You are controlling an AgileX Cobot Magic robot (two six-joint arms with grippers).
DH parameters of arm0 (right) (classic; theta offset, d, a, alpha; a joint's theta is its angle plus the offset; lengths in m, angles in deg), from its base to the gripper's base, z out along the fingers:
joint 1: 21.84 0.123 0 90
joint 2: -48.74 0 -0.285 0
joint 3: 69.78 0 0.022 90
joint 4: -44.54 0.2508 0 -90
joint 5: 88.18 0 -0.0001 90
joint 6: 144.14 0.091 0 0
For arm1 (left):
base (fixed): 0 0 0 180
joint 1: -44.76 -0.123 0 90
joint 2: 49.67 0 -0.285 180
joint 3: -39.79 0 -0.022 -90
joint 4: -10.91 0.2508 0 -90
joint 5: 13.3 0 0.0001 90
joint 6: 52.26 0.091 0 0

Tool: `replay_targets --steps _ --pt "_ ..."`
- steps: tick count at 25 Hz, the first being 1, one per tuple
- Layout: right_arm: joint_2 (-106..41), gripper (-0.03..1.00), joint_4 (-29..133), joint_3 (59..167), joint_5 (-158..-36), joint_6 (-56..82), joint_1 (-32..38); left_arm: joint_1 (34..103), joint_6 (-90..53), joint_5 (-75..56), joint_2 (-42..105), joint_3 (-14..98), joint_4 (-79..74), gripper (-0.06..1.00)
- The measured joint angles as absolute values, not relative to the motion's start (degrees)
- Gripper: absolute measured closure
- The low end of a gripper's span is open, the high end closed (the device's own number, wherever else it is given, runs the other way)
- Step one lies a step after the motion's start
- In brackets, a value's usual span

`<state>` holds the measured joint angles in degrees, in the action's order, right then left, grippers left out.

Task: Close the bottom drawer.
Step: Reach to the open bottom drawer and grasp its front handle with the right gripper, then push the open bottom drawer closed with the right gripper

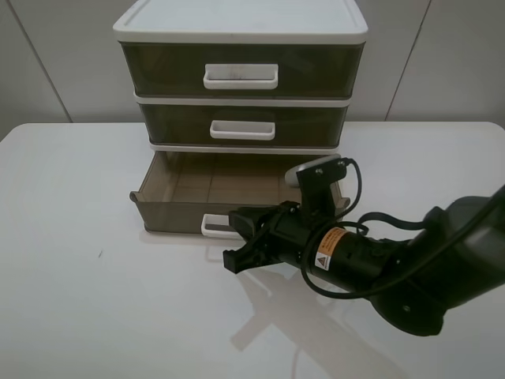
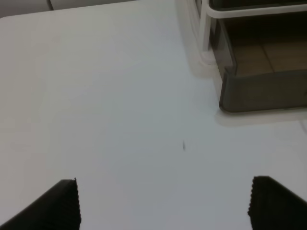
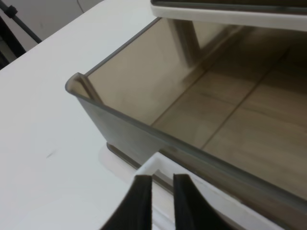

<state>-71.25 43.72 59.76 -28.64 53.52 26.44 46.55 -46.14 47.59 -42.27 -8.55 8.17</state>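
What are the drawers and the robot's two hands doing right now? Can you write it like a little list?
bottom drawer: pulled out, nothing seen inside
middle drawer: pushed in
top drawer: pushed in
right gripper: fingers nearly together, right at the white handle of the bottom drawer
left gripper: open, above the table, beside the drawer's corner
job status: drawer not yet closed
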Motion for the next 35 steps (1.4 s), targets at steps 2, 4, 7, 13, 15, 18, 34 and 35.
replay_targets --steps 2,4,7,13,15,18,34,35 --pt "-71.9 0.95 43.1 60.9 -28.8 53.8 26.4 46.5 -46.1 47.6 -42.3 -8.6 8.2 0.23" --pt "-72.7 0.95 43.0 61.9 -29.6 53.9 26.4 46.5 -46.1 47.6 -42.3 -8.6 8.2 0.23" --pt "-73.8 0.95 43.4 63.2 -32.2 53.9 26.4 46.5 -46.1 47.6 -42.3 -8.6 8.2 0.23" --pt "-74.3 0.95 48.9 65.1 -34.6 53.9 26.4 46.5 -46.1 47.6 -42.3 -8.6 8.2 0.23" --pt "-74.4 0.95 51.4 65.8 -36.6 53.9 26.4 46.5 -46.1 47.6 -42.3 -8.6 8.2 0.23" --pt "-74.5 0.95 53.3 66.8 -38.0 53.8 26.4 46.5 -46.1 47.6 -42.3 -8.6 8.2 0.23" --pt "-78.6 0.95 64.1 73.3 -38.6 45.8 26.5 46.5 -46.1 47.6 -42.3 -8.6 8.2 0.23" --pt "-78.8 0.95 65.1 73.6 -38.6 45.3 26.5 46.5 -46.1 47.6 -42.3 -8.6 8.2 0.23"
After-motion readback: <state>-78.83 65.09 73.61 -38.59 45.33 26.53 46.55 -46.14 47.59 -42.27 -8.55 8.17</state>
